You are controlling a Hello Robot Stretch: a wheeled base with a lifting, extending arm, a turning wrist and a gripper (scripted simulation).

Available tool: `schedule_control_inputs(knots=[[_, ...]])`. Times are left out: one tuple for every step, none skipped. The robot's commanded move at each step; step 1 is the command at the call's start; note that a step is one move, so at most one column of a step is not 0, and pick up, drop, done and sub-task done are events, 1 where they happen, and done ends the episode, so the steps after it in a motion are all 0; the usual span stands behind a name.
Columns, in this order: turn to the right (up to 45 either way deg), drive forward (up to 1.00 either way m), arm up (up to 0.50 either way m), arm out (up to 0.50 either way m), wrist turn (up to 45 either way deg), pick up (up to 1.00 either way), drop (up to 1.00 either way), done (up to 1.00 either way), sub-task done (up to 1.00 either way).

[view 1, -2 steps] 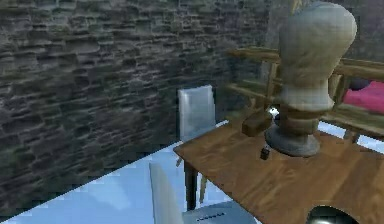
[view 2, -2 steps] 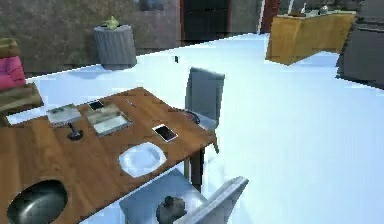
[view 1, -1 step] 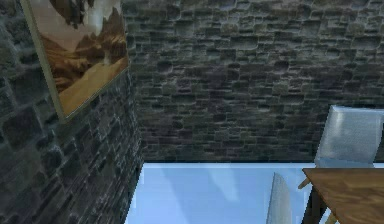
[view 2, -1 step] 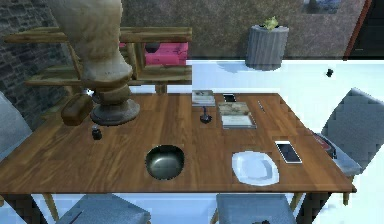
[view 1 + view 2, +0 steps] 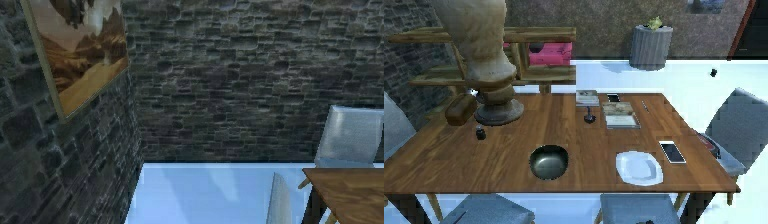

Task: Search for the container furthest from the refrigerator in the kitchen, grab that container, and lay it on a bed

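A dark round bowl point(image 5: 549, 162) sits on the wooden table point(image 5: 514, 150) near its front edge in the arm side view. A tall tan vase-like piece point(image 5: 484, 55) on a round brown base stands at the table's back left. A grey ribbed pot point(image 5: 651, 46) with a small plant stands on the pale floor beyond the table. The same table's corner point(image 5: 350, 190) shows at the forward view's lower right.
On the table lie a white plate point(image 5: 639, 167), a phone point(image 5: 672, 152), books point(image 5: 621, 118) and a brown lump point(image 5: 459, 110). Grey chairs point(image 5: 739, 125) surround it. A wooden shelf point(image 5: 534, 72) holds a pink box point(image 5: 549, 52). Ahead stand dark stone walls point(image 5: 230, 90) with a painting point(image 5: 80, 45).
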Motion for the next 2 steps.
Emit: schedule_control_inputs(knots=[[0.0, 0.00, 0.26, 0.00, 0.0, 0.00, 0.00, 0.00, 0.00], [0.0, 0.00, 0.00, 0.34, 0.0, 0.00, 0.00, 0.00, 0.00]])
